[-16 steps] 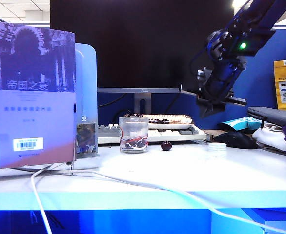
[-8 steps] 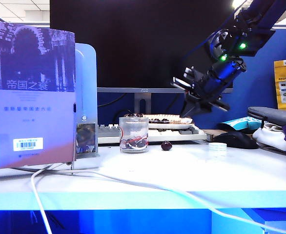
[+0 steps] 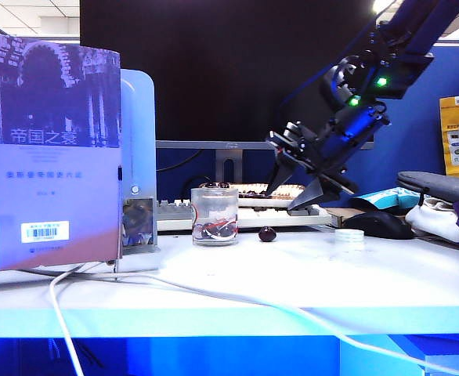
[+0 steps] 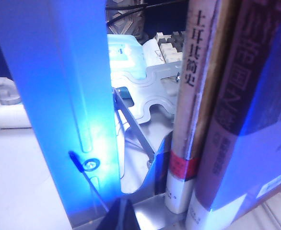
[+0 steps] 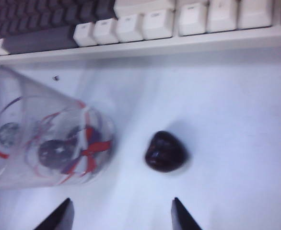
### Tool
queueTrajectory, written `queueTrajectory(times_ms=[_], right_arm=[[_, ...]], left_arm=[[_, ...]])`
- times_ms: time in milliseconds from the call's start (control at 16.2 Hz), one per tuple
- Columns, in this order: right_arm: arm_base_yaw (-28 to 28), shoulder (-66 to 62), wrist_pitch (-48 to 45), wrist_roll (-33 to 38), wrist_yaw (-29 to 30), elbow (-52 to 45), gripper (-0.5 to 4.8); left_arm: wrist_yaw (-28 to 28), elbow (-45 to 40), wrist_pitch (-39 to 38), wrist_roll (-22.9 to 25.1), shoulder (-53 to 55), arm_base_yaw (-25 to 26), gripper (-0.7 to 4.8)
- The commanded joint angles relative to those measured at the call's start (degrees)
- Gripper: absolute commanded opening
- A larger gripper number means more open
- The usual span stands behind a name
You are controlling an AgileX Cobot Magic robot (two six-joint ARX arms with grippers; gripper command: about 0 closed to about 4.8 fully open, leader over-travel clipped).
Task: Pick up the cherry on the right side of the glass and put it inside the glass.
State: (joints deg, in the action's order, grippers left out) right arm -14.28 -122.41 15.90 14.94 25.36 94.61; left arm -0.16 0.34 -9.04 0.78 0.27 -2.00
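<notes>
Right gripper (image 3: pixel 296 197) hung above the table (image 3: pixel 308 274), jaws spread wide, holding nothing, cherry (image 3: pixel 267 233) lay just right of the glass (image 3: pixel 215 216), left gripper (image 4: pixel 121 215) by the books (image 4: pixel 227 105), state unclear.

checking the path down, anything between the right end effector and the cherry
Nothing. The right end effector hangs open above the cherry, only air between them in the exterior view; the right wrist view shows bare table around the cherry, the glass off to its side.
</notes>
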Motion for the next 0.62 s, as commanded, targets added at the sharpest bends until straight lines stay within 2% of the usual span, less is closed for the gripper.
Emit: queueTrajectory(times_ms=[62, 124, 309, 619], right_arm=[[-0.90, 0.13, -0.94, -0.24, -1.11, 0.13, 2.71], [-1.31, 0.13, -0.94, -0.22, -1.86, 0.13, 2.71], [-2.32, 0.13, -1.14, -0.26, -8.92, 0.13, 2.71], [-4.81, -1.49, -2.73, -0.37, -12.11, 0.13, 2.70]], left_arm=[[0.22, -0.04, -0.68, 0.26, -0.17, 0.04, -0.05], [0.20, -0.04, -0.68, 0.26, -0.17, 0.04, -0.05], [0.20, -0.04, -0.68, 0.26, -0.17, 0.04, -0.05], [0.17, -0.02, -0.68, 0.26, -0.17, 0.04, -0.05]])
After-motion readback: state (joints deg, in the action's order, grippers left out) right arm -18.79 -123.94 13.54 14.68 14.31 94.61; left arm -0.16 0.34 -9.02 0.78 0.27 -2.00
